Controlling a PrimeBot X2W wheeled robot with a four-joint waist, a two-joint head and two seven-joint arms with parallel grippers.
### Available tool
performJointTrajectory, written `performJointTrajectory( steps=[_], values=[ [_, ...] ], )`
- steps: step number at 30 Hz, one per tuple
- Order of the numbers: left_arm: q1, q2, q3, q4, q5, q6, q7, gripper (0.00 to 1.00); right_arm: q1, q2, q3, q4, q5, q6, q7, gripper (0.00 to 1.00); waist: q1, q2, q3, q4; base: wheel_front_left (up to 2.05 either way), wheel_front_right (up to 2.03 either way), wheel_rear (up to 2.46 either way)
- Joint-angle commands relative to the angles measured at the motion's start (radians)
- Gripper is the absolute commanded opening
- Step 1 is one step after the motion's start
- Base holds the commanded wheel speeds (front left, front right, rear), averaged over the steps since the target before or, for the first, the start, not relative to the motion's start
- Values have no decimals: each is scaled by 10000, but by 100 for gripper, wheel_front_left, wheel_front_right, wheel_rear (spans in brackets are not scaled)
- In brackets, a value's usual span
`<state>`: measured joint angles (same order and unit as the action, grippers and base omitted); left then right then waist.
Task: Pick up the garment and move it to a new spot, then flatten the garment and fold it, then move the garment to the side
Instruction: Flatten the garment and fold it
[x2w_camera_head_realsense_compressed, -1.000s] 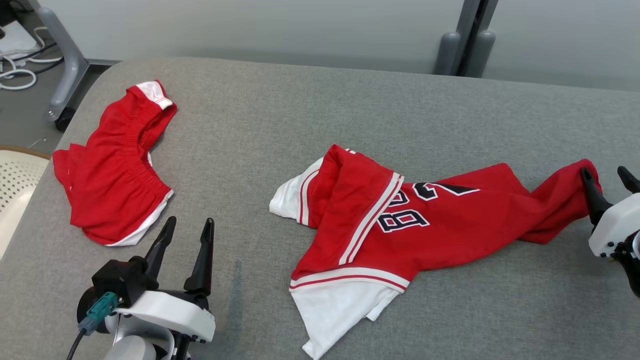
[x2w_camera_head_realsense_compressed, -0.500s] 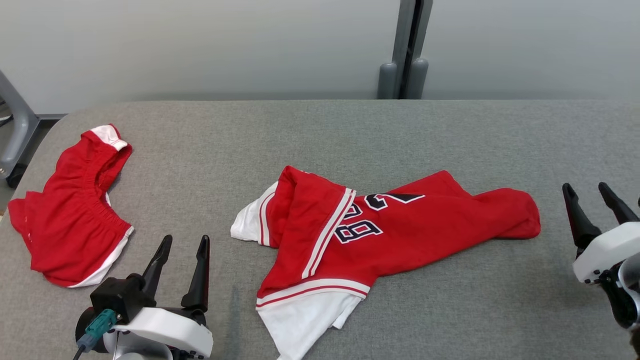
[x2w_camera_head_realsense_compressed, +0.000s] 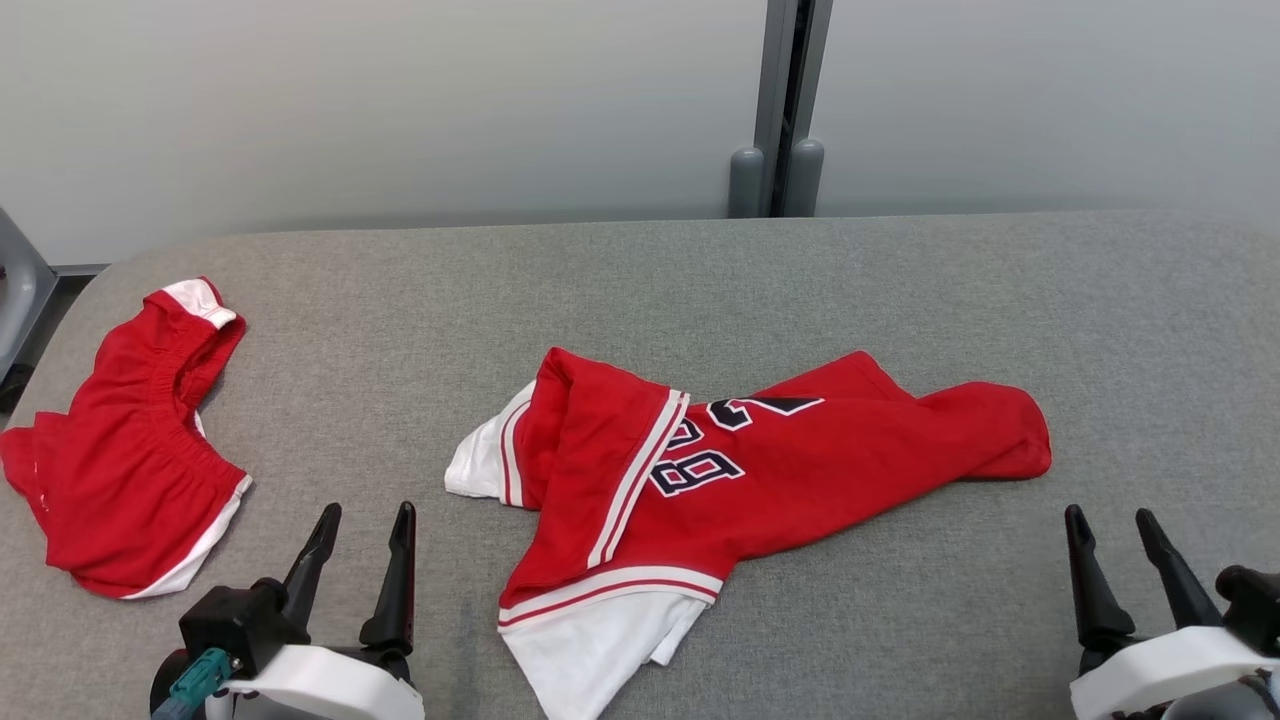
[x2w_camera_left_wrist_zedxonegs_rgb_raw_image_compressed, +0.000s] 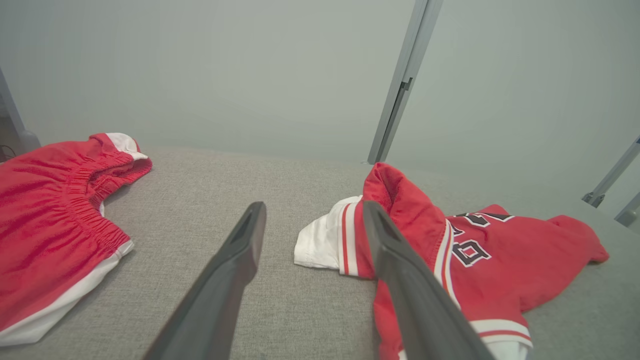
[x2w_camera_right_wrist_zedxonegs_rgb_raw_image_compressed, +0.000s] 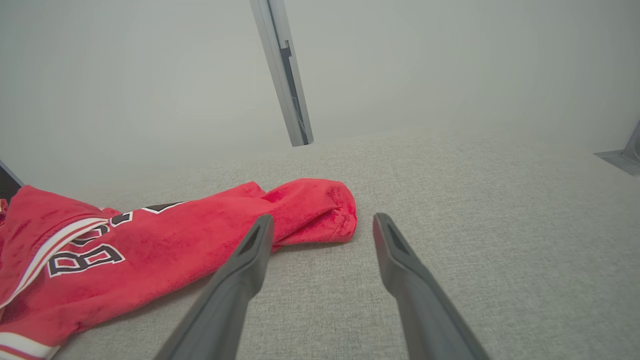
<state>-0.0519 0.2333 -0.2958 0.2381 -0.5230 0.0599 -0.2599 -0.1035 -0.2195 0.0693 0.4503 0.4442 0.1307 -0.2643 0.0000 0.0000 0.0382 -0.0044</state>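
We see the red jersey (x2w_camera_head_realsense_compressed: 760, 470) lying crumpled across the middle of the grey tabletop (x2w_camera_head_realsense_compressed: 700, 290). Its white-trimmed hem is turned towards us, its dark numerals are partly buried in a fold, and its far end is bunched into a rounded lump on the right. A second ago the right claw (x2w_camera_head_realsense_compressed: 1110, 515) stood against that right end, with the cloth drawn out towards it. Now it has come away and sits low at the right, well apart from the fabric, fingers spread and holding nothing. The whole head view has also shifted, which we put down to the camera moving and not the clothes. The left claw (x2w_camera_head_realsense_compressed: 367, 512) hangs at the lower left, near the jersey's white sleeve corner but not touching it, with its fingers spread and empty as before. A pair of red shorts (x2w_camera_head_realsense_compressed: 120, 470) lies untouched at the left edge. We judge that the garment has been dropped at its new spot, so the move looks finished and the flattening is what comes next. The folded-over upper layer and the bunched right end will both need drawing out before any fold can be made, probably with one claw taking each end.
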Motion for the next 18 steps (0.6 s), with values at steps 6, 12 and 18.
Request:
performJointTrajectory(
  steps=[6, 12, 18],
  values=[
    [-90, 107, -93, -45, 22, -5, 92, 100, 175, 685, -552, -605, -893, 4, -5, 100, 0, 0, 27, -34, 0, 0, 0],
    [-91, 140, -169, -59, 18, 34, 147, 100, 196, 832, -945, -916, -1279, 4, -5, 100, 0, 0, -84, 21, 0, 0, 0],
    [-13, 116, -512, 228, -199, -243, 789, 100, 177, 973, -1084, -1127, -1452, 4, -6, 100, 0, 0, -109, 15, 0, 0, 0]
  ],
)
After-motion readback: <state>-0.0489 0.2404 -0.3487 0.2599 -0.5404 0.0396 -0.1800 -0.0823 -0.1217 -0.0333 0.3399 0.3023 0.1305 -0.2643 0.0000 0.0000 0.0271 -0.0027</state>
